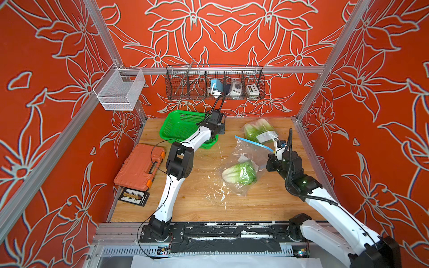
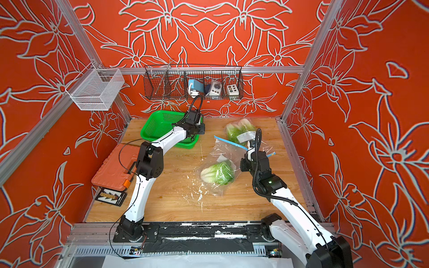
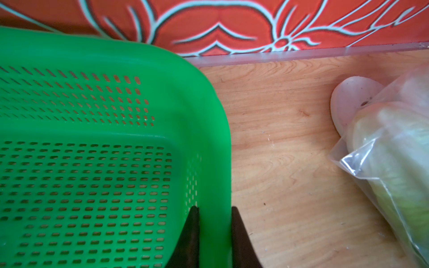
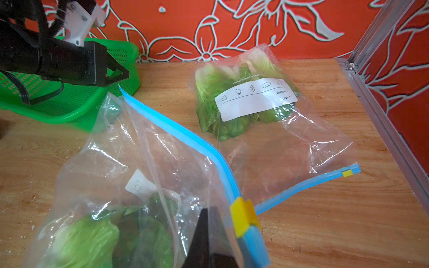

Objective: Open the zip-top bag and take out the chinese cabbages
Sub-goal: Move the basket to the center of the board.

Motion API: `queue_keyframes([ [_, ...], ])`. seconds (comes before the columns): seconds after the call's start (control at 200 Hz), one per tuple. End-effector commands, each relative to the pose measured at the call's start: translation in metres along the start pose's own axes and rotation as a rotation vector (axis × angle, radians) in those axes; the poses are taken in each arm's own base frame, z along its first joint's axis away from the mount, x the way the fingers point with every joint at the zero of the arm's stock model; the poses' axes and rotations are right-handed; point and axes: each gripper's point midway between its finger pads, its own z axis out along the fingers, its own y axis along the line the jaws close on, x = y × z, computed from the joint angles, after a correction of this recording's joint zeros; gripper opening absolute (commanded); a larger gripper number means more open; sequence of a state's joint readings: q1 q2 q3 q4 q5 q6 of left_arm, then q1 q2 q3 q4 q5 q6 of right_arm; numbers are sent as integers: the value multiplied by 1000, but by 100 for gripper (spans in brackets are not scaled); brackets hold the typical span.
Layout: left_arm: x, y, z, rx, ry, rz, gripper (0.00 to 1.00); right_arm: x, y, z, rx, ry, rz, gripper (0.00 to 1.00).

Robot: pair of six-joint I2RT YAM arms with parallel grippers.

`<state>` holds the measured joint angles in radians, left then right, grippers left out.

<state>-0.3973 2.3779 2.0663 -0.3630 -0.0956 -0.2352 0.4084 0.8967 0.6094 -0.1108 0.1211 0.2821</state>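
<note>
While the left arm (image 1: pixel 178 162) stretches to the green basket (image 1: pixel 176 120) at the back of the tabletop (image 1: pixel 197 204), both top views show the zip-top bag (image 1: pixel 246 153) right of centre. Its blue zip strip (image 1: pixel 251 142) is raised off the wood by the right arm (image 1: pixel 290 167). The chinese cabbages (image 1: pixel 240 172) are inside it, at the bag's low end, which rests on the tabletop. A second bag (image 1: pixel 260 132) of greens lies just behind. An orange case (image 1: pixel 137 167) sits at the left edge.

From the left wrist, the left fingers (image 3: pixel 192 232) straddle the basket's rim, one inside and one outside, clamped on it.

From the right wrist, the right fingers (image 4: pixel 204 234) are clenched on the zip-top bag's mouth, right beside the yellow slider (image 4: pixel 242 217). Whether the strip is parted cannot be told. Pale green leaves press against the plastic just below.
</note>
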Motion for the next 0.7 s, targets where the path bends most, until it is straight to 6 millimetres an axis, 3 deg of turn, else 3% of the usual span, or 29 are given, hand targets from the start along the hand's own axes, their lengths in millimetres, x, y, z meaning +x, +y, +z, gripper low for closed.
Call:
queue_keyframes([
  [0.0, 14, 12, -15, -34, 53, -84, 1, -13, 5, -2, -24, -34, 24, 0],
  [0.115, 15, 12, -22, -31, 41, -82, 6, -14, 5, -4, -29, -38, 27, 0],
  [0.2, 10, 10, -26, -25, 25, -67, 31, -17, 7, -5, -40, -46, 19, 0],
  [0.335, -9, 5, -47, -13, -22, -51, 58, -24, 19, -9, -109, -80, -21, 0],
  [0.465, -32, 0, -88, 15, -88, -29, 71, -43, 37, -15, -201, -144, -102, 0],
  [0.59, -51, 3, -137, 19, -176, 3, 94, -65, 62, -16, -317, -202, -196, 0],
  [0.696, -60, 17, -173, -24, -243, -17, 99, -85, 84, -15, -411, -234, -281, 0],
])
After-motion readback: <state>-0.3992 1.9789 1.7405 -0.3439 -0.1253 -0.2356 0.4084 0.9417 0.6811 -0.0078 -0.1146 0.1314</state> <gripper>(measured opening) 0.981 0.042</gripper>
